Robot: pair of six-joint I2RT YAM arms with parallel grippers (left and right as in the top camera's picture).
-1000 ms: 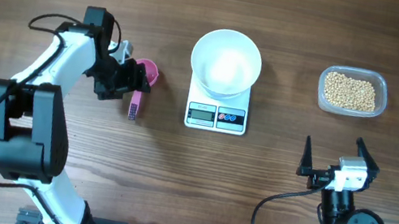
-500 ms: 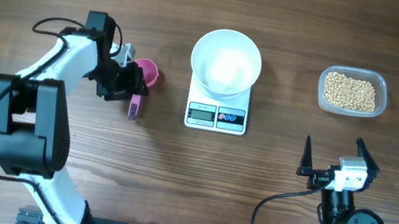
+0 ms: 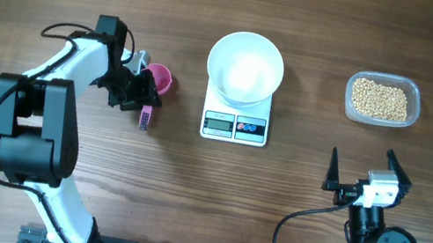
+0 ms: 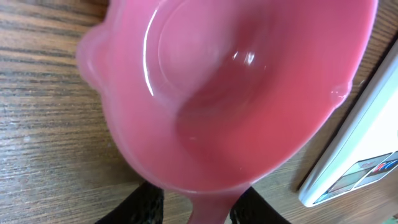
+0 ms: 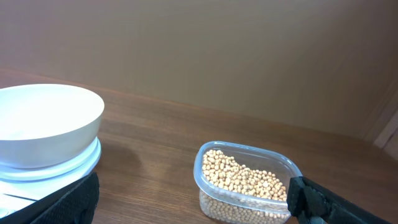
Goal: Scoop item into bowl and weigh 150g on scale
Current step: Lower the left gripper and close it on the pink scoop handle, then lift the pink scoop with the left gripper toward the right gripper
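Counting progress, you have nothing scooped yet: bowl point(image 3: 246, 67) sits empty on scale point(image 3: 235, 127); beans point(image 3: 380, 99) all lie in clear tub point(image 3: 416, 108), far right of bench point(image 3: 187, 188); pink scoop point(image 3: 160, 79) lies left of the scale, cup toward the far edge, handle toward the robot; left hand point(image 3: 143, 93) straddles the handle, but you cannot tell if it grips; right hand point(image 3: 361, 172) gapes wide, empty.

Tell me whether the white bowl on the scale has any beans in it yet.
No, the overhead view shows the bowl with its white inside bare, and the beans lie in the clear tub.
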